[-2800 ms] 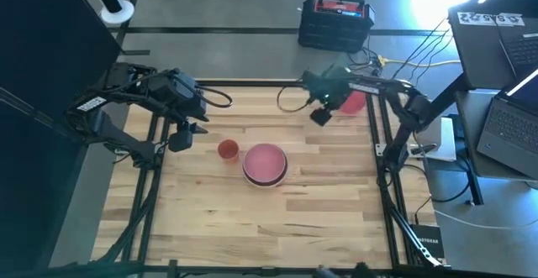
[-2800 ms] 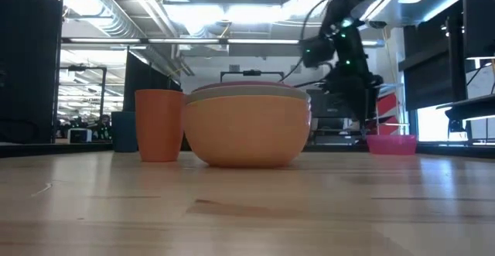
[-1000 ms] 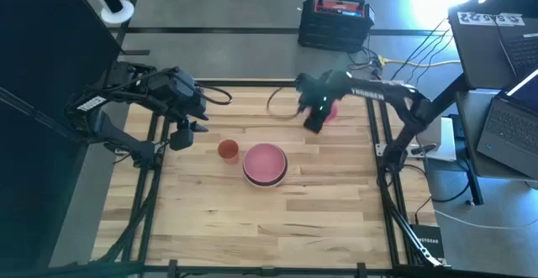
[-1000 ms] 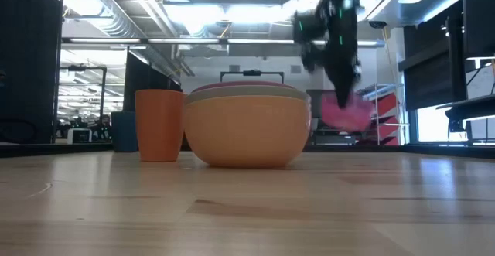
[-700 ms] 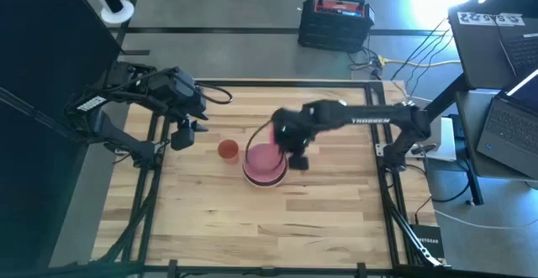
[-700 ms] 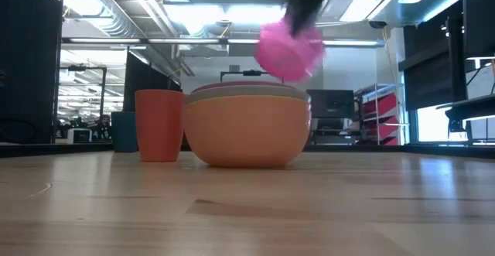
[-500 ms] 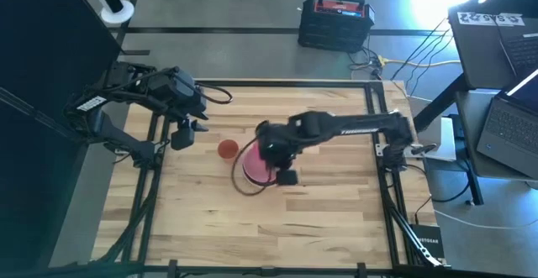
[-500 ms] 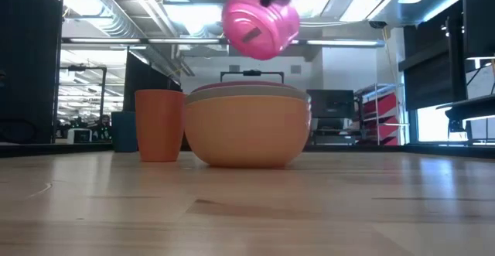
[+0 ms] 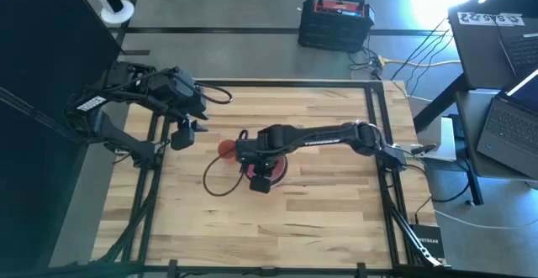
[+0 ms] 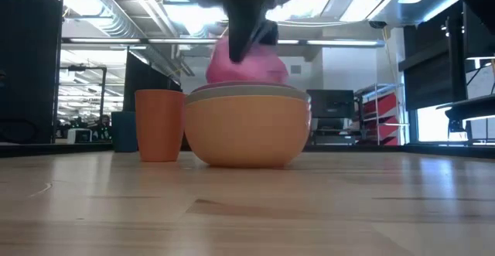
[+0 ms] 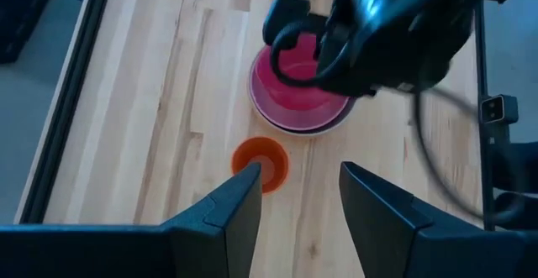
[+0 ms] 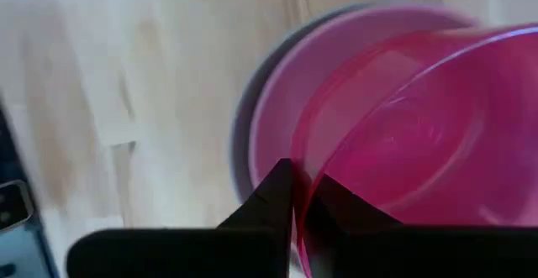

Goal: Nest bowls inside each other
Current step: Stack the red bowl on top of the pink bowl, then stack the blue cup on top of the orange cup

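A stack of bowls [image 10: 247, 128], orange outermost with pale rims inside, stands at the table's middle [image 9: 281, 167]. My right gripper [image 12: 296, 196] reaches over it from the right, shut on a pink-red bowl [image 12: 420, 127]. That bowl [image 10: 246, 69] sits tilted with its lower part behind the stack's rim; whether it rests inside, I cannot tell. A small orange cup [image 9: 227, 148] stands upright just left of the stack. My left gripper [image 9: 181, 137] waits open above the table's far left [image 11: 298, 186]. My right gripper pinches the pink-red bowl's rim [image 12: 301, 173], one finger inside the bowl and one outside. The fingers come from above, pointing steeply down. The bowl hangs tilted below them, its bottom dipping into the stack's top bowl [image 12: 269, 110].
The right arm's cable [image 9: 220, 177] loops over the wood left of the stack. A black crate [image 9: 336, 22] sits on the floor beyond the far edge, laptops [image 9: 504, 110] on a desk to the right. Bare wood spreads across the near half [image 9: 269, 228].
My right gripper has swung from the table's far right toward the centre, carrying the pink-red bowl high over the stack, then down. The bowl, clear above the stack half a second ago, now dips behind the stack's rim.
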